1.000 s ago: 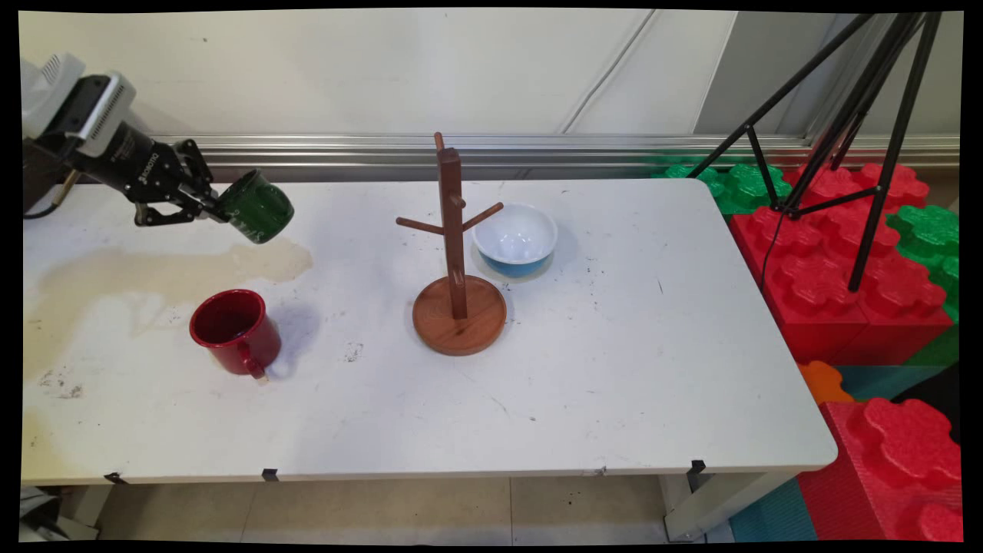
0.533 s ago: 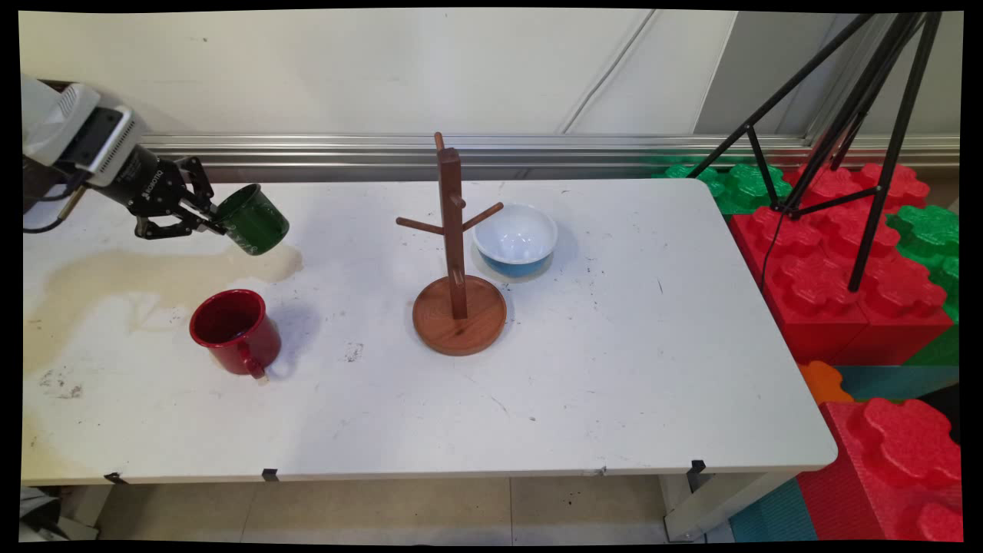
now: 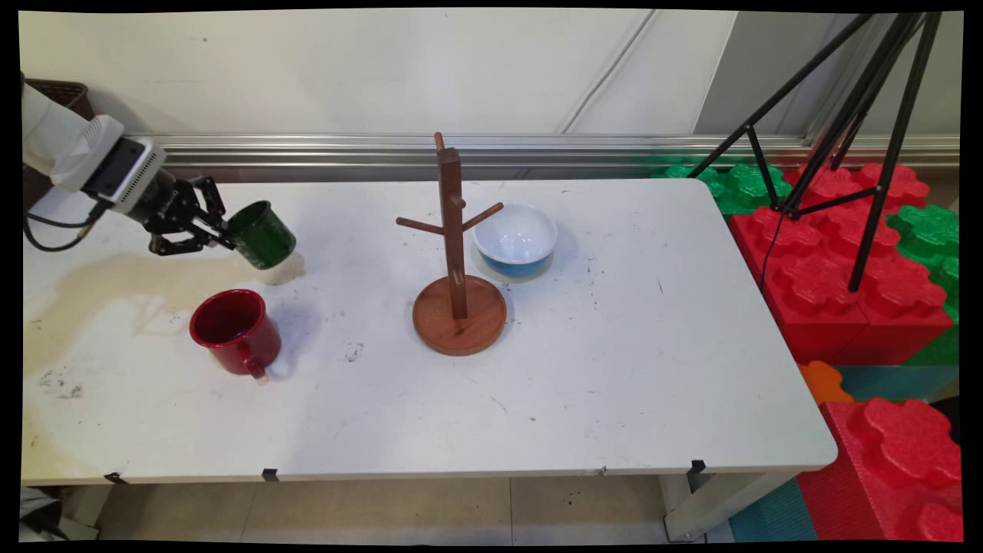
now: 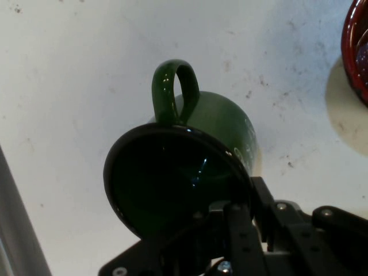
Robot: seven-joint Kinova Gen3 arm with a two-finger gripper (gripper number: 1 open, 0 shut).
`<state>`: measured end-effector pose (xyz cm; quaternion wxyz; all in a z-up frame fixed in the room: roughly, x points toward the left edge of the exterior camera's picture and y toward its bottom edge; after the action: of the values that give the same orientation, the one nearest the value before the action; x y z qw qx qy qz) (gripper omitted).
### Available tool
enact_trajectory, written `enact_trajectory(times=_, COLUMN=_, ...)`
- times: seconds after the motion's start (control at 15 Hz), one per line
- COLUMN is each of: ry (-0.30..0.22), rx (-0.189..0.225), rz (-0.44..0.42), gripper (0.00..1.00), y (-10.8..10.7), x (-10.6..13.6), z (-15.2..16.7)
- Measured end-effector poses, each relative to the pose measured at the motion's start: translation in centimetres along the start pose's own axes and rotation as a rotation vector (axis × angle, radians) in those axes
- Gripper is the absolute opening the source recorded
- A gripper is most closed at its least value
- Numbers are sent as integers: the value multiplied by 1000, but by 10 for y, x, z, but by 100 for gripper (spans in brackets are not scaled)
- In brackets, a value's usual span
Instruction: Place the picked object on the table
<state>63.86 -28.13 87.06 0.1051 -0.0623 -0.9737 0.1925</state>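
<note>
My gripper [image 3: 227, 233] is shut on the rim of a green mug [image 3: 263, 234], which it holds tilted just above the table's left rear part. In the hand view the green mug [image 4: 190, 155] shows its dark mouth towards the camera with its handle pointing up, and one finger [image 4: 230, 230] reaches inside the rim. A red mug [image 3: 234, 330] stands upright on the table in front of the green one, its handle facing the near edge. Its edge [image 4: 357, 52] shows at the hand view's upper right.
A wooden mug tree [image 3: 456, 253] with bare pegs stands mid-table on a round base. A white and blue bowl [image 3: 515, 240] sits just behind it to the right. A tan stain [image 3: 115, 276] spreads over the table's left side. Red and green foam blocks [image 3: 837, 261] and a black tripod [image 3: 852, 115] stand to the right.
The gripper has come down towards the table with the green mug and moved slightly right. The mug now hangs lower, close above the surface. Nothing else has moved.
</note>
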Motion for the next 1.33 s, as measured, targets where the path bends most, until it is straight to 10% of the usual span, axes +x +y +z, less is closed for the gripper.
enact_trajectory(times=0.87, ry=-14, rx=-41, rz=-47, gripper=0, y=12, x=1, z=40)
enact_trajectory(times=0.93, ry=-14, rx=-41, rz=-48, gripper=100, y=12, x=1, z=41)
enact_trajectory(times=1.33, ry=-15, rx=-47, rz=-60, gripper=100, y=14, x=0, z=47)
